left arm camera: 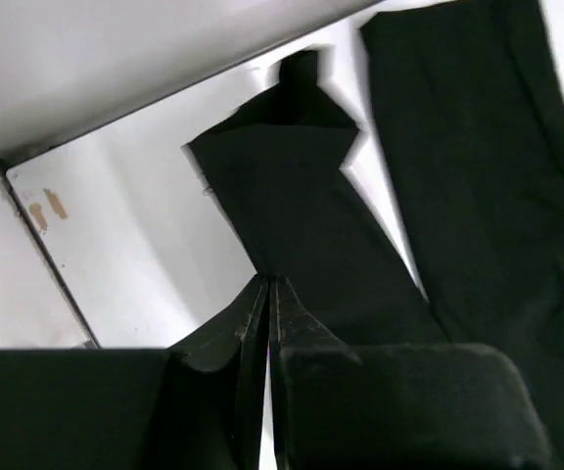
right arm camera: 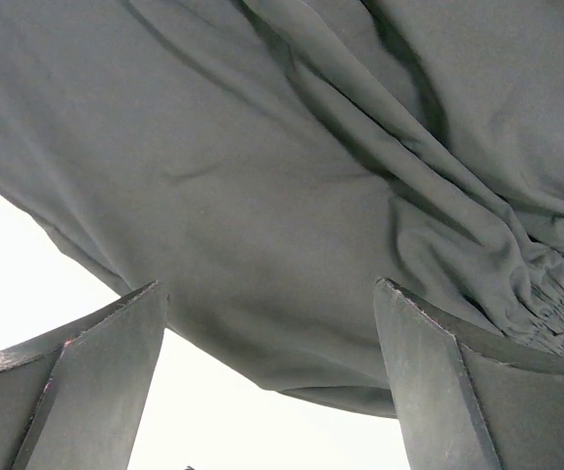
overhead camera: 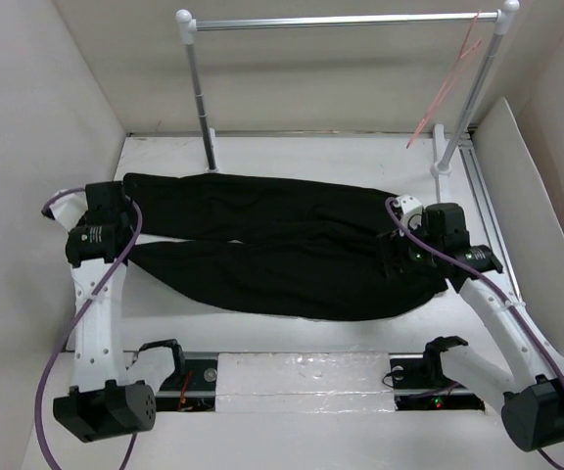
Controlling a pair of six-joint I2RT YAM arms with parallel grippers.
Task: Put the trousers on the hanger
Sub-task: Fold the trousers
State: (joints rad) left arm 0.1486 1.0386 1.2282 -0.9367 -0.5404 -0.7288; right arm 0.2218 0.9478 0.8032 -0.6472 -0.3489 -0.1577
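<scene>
- Trousers (overhead camera: 272, 250) lie flat on the table (overhead camera: 302, 157), waistband (right arm camera: 556, 299) at the right. They look soft and limp, likely to sag.
- Right gripper (right arm camera: 267, 328) hovers spread wide over the waistband, grasping nothing. The gathered waist seems the firmest hold.
- Left gripper (left arm camera: 267, 294) is pinched closed on a trouser leg, near the hems.
- Hanger (overhead camera: 448, 88) hangs on the rail (overhead camera: 341, 21), well apart.

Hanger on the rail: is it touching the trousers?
Apart. The top view shows the hanger hanging from the rail, white table showing between it and the trousers.
</scene>
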